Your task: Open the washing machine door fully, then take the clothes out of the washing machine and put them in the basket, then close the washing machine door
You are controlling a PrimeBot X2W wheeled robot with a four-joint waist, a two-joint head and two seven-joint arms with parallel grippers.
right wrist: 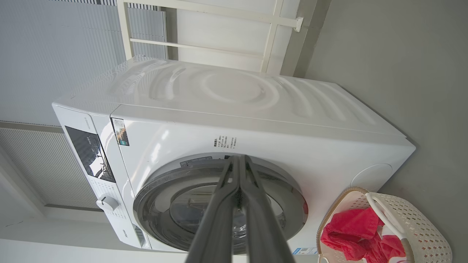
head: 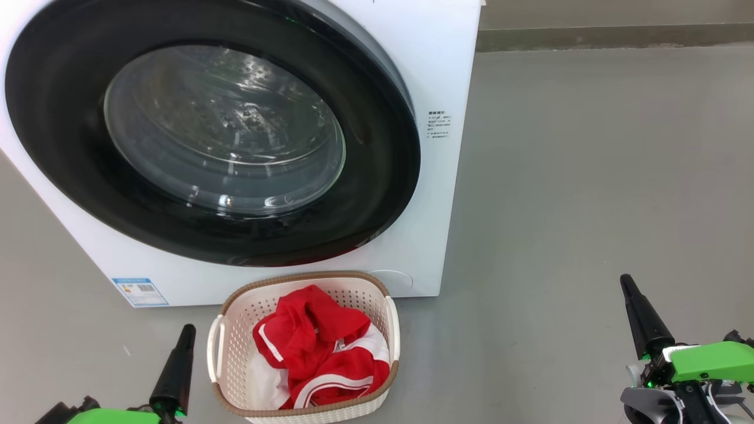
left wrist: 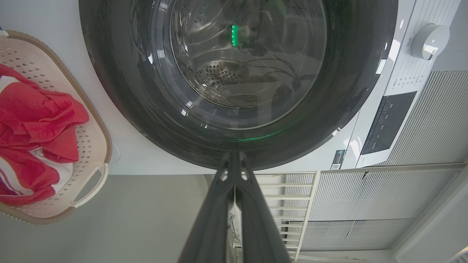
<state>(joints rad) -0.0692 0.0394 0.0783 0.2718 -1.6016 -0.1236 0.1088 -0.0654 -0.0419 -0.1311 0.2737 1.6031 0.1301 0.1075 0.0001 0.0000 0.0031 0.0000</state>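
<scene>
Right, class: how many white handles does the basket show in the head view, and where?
2. The left handle is on the basket's left side, the right handle on its right side; none looks hidden by the clothes.

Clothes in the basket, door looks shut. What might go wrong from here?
The washing machine door looks closed, but a grey strip along its upper right edge leaves latching uncertain. The left gripper, shut, sits close beside the basket and might nudge it when moving.

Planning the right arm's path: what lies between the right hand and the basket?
In the head view, the stretch from the basket to the right hand is bare grey floor.
</scene>
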